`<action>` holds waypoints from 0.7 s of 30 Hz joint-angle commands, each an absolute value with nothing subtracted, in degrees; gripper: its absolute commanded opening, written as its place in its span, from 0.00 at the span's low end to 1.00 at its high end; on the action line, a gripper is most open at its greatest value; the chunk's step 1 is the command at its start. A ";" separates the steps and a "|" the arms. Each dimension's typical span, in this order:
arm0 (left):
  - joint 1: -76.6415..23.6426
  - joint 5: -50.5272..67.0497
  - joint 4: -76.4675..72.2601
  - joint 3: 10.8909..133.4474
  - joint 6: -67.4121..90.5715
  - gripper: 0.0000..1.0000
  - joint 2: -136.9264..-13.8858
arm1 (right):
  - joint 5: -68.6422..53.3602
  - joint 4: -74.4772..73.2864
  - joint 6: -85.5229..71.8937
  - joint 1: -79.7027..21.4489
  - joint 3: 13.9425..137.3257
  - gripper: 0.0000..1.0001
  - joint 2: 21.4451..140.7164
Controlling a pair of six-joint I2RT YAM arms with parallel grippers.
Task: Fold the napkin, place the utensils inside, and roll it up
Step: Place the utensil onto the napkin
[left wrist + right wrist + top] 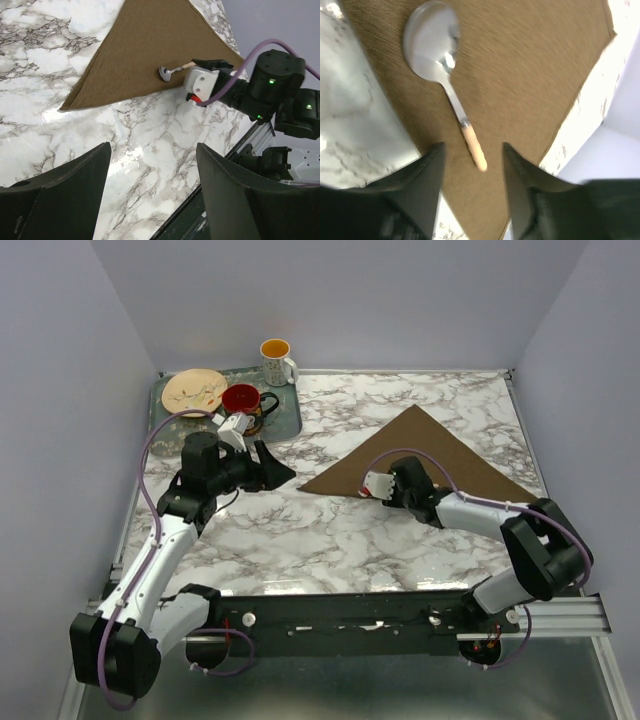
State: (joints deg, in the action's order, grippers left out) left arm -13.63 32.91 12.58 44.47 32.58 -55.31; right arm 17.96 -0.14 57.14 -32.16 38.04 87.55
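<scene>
So the napkin point(420, 455) is folded into a triangle. It lies flat on the marble table point(330, 530), over toward the far right corner, with its long edge facing the near side and its point aimed at the far edge.

The spoon point(451, 95) lies on top of the napkin, near that long edge and toward the napkin's left corner. Its bowl faces up and its pale handle runs back toward the right arm.

The right gripper point(472, 147) hangs low right over the handle end. Its fingers are spread, one on each side of the handle tip, and you can see brown cloth between each finger and the handle. So it's not pinching anything, and the spoon just rests on the cloth.

The left gripper point(153, 147) is also spread wide and holds nothing. It sits above bare marble on the left half of the table, pointing toward the napkin's left corner and just short of it.

At the far left corner there's a green tray point(290, 420) with a pale plate point(195, 390) and a red cup point(241, 398) on it. A white mug point(277, 360) with an orange inside stands at the far edge by the tray's right end.
</scene>
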 commanded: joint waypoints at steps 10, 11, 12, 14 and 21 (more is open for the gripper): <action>-33.38 21.19 10.90 56.24 35.94 0.59 -80.20 | 27.69 -24.91 5.67 -29.19 54.55 0.87 73.47; -34.70 20.14 10.72 57.47 36.73 0.59 -82.51 | 26.29 -26.61 -2.03 -27.79 55.80 0.87 74.69; -36.46 19.17 10.90 60.26 36.91 0.58 -84.79 | 23.41 -28.37 -5.24 -26.38 56.94 0.87 75.40; -38.22 16.97 11.42 63.18 37.87 0.59 -91.03 | 18.40 -31.54 -10.95 -22.78 59.14 0.87 77.51; -43.94 10.90 17.91 81.53 39.37 0.54 -108.44 | -5.91 -31.12 -22.22 -6.61 56.96 0.86 80.42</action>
State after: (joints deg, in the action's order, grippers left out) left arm -41.36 16.80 13.43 72.27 37.95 -101.51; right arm 11.79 -27.24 -8.56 -15.75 58.70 78.65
